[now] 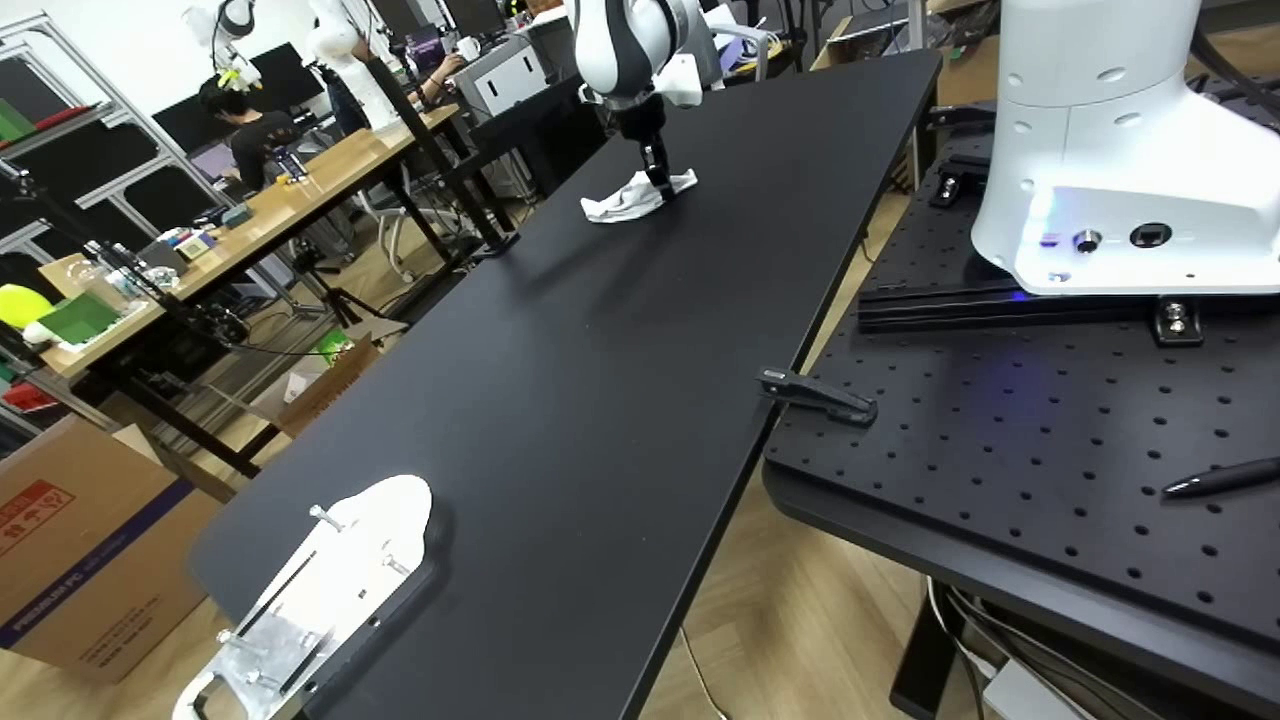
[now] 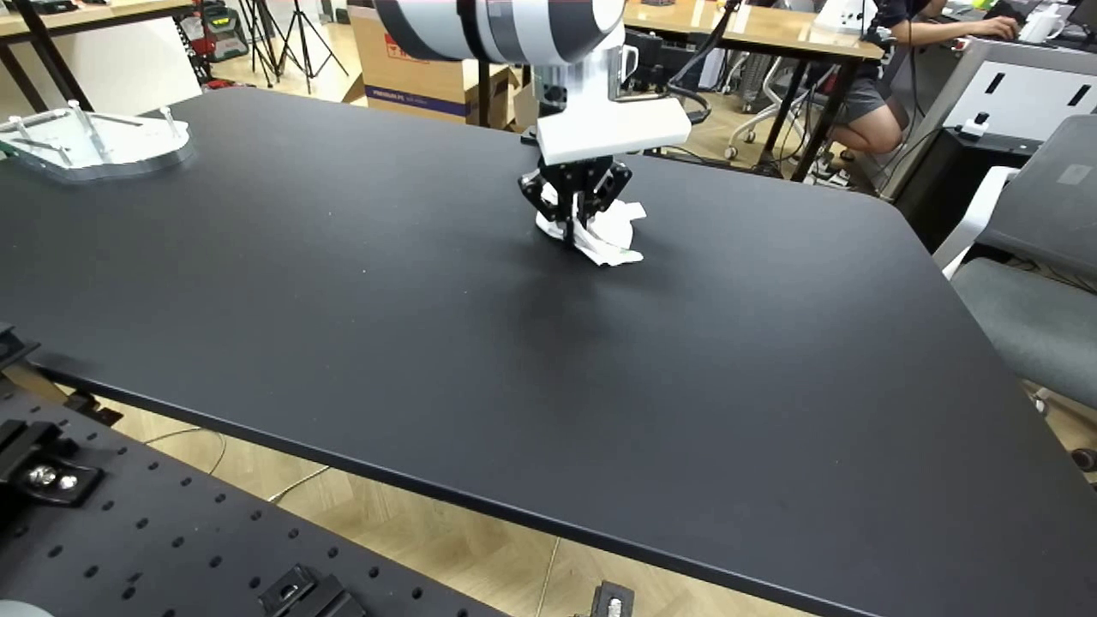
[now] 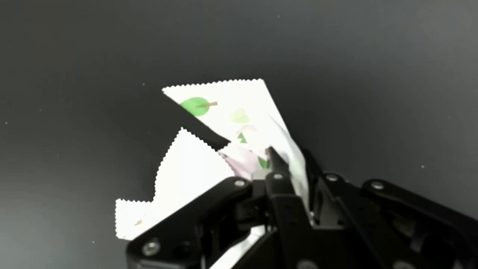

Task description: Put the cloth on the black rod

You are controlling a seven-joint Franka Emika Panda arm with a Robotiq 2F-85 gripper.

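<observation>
Claw (image 3: pixel 291 157) of mine pinches zigzag-edged printed cloth (image 3: pixel 196 166); black tabletop (image 1: pixel 600 400) wide toward perforated board (image 1: pixel 1000 430), narrower toward opposite edge (image 2: pixel 754 174).

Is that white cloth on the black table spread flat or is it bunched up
Bunched up: in the wrist view, the cloth shows overlapping folds, with part gathered between the pincer tips.

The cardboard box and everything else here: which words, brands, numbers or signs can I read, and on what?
Blue band of the cardboard box: no legible words.
Red label on the same box: marks too blurred to read.
Small print low on that box: too small.
Pale tag on the gray chair: too small.
Cloth: no words visible, only colored shapes.
</observation>
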